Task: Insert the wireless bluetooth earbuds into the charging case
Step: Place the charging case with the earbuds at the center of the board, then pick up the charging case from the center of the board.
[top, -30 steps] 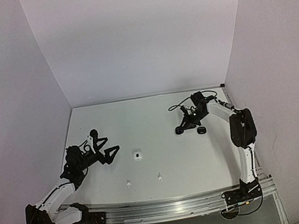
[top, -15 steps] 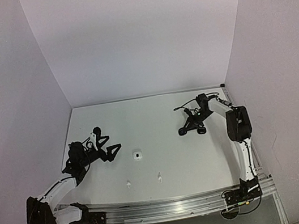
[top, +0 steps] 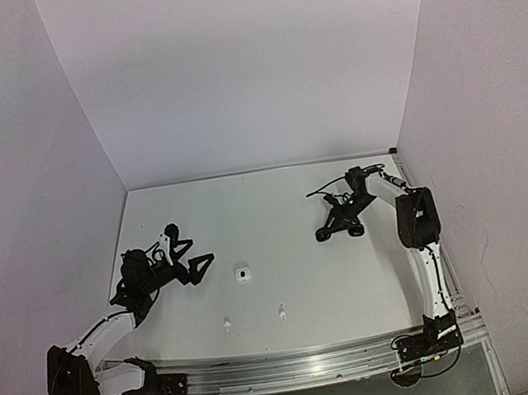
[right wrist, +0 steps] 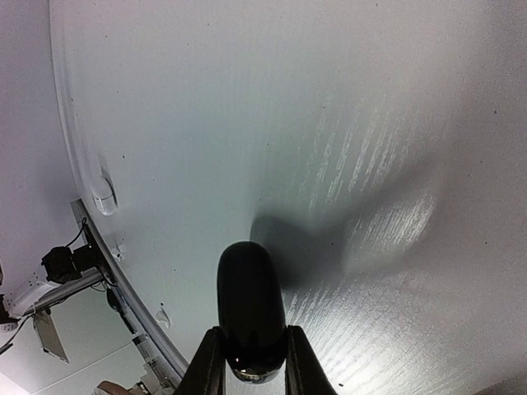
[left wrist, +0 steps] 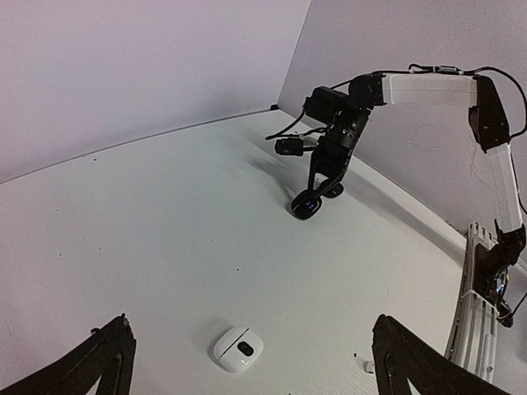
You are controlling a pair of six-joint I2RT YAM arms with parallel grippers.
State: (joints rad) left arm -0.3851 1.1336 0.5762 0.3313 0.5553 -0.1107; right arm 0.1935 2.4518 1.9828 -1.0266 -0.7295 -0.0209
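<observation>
Pinching a black charging case [right wrist: 249, 304] close to the tabletop [right wrist: 247, 99], the right end effector [right wrist: 251, 350] likely steadies it for loading; the left end effector [top: 189, 248] gapes wide; two white earbuds [top: 226, 321] lie near the front edge.

A robotics lab test cell is indicated by a bare white desk [top: 290, 289] enclosed on three sides by plain white panels [top: 243, 69], with a left arm [top: 104, 334] and a right arm [top: 417, 220] bolted to a metal rail [top: 302, 365] at its near edge.
</observation>
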